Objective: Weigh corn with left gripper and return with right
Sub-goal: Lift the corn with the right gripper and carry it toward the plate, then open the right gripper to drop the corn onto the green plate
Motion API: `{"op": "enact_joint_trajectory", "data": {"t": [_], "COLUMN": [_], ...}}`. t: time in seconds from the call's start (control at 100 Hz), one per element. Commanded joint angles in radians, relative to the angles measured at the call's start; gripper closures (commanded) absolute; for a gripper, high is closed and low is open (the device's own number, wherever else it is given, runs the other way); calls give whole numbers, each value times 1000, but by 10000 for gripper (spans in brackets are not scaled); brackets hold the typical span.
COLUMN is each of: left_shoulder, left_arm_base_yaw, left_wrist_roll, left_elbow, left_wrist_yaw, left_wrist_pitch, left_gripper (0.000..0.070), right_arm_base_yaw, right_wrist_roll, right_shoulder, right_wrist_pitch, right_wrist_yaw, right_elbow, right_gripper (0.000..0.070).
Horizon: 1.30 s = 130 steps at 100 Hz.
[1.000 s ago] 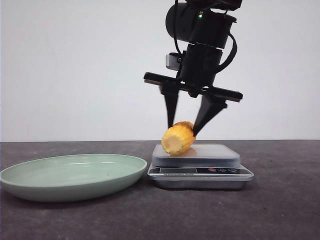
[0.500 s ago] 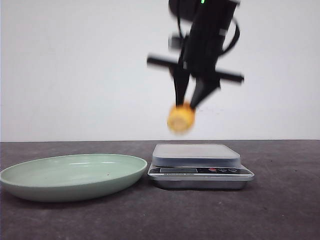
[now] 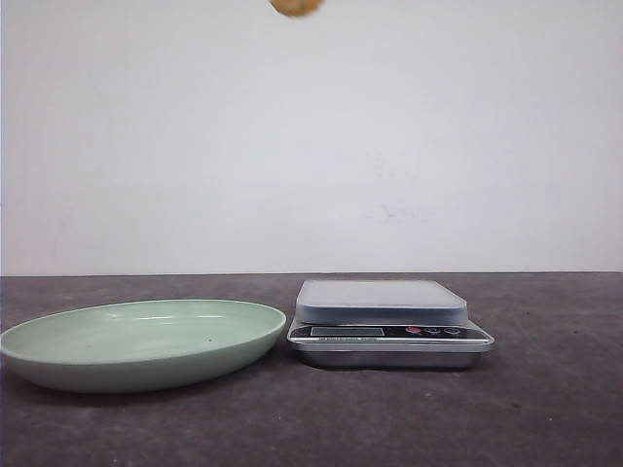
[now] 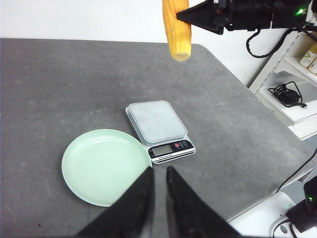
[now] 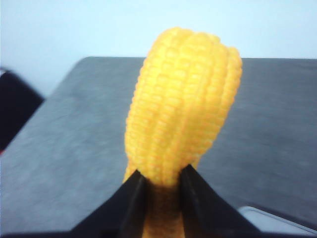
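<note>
Right wrist view: stubby yellow ribbed corn (image 5: 183, 104) pinched in the right pincer (image 5: 161, 191); left pincer (image 4: 159, 186) nearly pressed together.

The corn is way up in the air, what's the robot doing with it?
The right gripper is pinching the corn and holding it high above the table. The scale has nothing on it now, and the green plate beside it is bare too. The left gripper hangs above the plate, nearly closed and holding nothing. The corn looks weighed and on its way back.
</note>
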Motion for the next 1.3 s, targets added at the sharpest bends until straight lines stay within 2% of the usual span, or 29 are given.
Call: {"op": "enact_joint_trajectory", "data": {"t": [0.0, 0.22, 0.39, 0.5, 0.73, 0.89, 0.92, 0.97, 1.06, 1.1, 1.29], "left_shoulder": [6, 6, 6, 6, 6, 6, 6, 6, 6, 6, 6], "left_arm_base_yaw": [-5, -5, -5, -5, -5, -5, -5, -5, -5, -5, -5], "left_wrist_roll": [24, 24, 23, 24, 24, 31, 31, 31, 31, 32, 34], "left_elbow": [17, 17, 17, 17, 17, 17, 17, 17, 17, 17, 17], "left_wrist_yaw": [-6, -5, -5, -5, -5, -7, -12, -24, -50, -55, -69], "left_wrist_pitch": [12, 11, 11, 11, 7, -5, -7, -14, -26, -28, -28], "left_gripper": [700, 700, 700, 700, 700, 700, 700, 700, 700, 700, 700], "right_arm_base_yaw": [33, 78, 84, 90, 95, 98, 98, 98, 100, 100, 106], "right_wrist_roll": [-8, 6, 30, 52, 100, 134, 139, 150, 155, 155, 150], "right_shoulder": [27, 132, 263, 354, 492, 517, 516, 516, 516, 516, 516], "right_wrist_pitch": [7, -63, -120, -117, -115, -113, -111, -106, -100, -101, -101], "right_wrist_yaw": [-3, -5, -75, -104, -220, -227, -227, -227, -265, -284, -298], "right_elbow": [26, 26, 26, 26, 26, 26, 26, 26, 26, 26, 26], "right_gripper": [699, 699, 699, 699, 699, 688, 672, 584, 325, 261, 244]}}
